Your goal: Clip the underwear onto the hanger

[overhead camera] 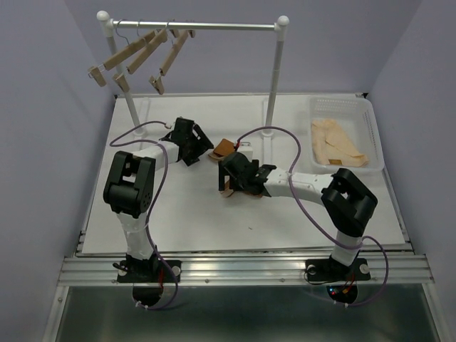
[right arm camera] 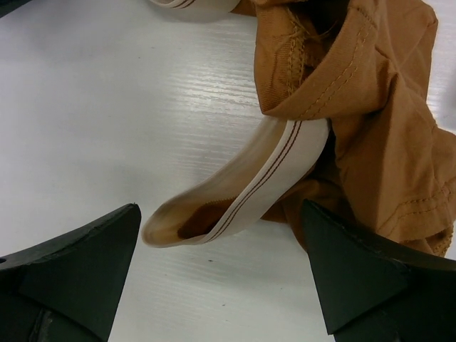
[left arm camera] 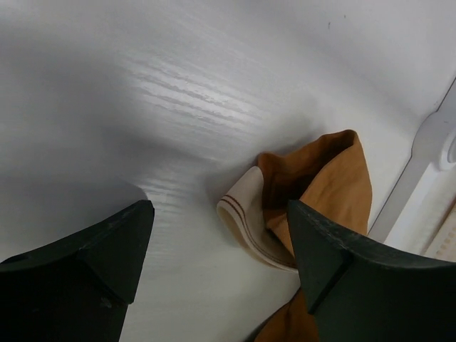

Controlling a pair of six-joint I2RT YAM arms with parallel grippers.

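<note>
Starting on the left: a few light-wood bar hangers [overhead camera: 132, 53] with thin wire hooks and wooden end clips hang tilted on the white rail rack [overhead camera: 214, 26] at the back left.

The left arm goes up from its base, bends at the elbow and reaches forward and to the right toward the middle of the white surface [overhead camera: 185, 221]. The black left tool [overhead camera: 201, 146] is angled down. In its wrist cam the left tool [left arm camera: 219, 214] is spread wide with nothing in it. The fabric sits beside one finger, but I can't tell if they touch.

The rust-brown boxer briefs with the pale beige striped waistband [overhead camera: 226, 147] are crumpled on the surface mid-table, right between the two tools. They're nowhere near the hangers. The left cam shows them bunched up [left arm camera: 335, 178].

The right arm folds at its elbow and stretches left across the surface, putting the black right tool [overhead camera: 231, 174] just on the near side of the briefs. The right tool [right arm camera: 221, 214] is also gaping wide and gripping nothing. A loop of waistband on the briefs [right arm camera: 370, 107] lies in the gap between its fingers.

On the far right there's a white plastic basket [overhead camera: 342, 101] with a cream garment [overhead camera: 335, 146] in it.
</note>
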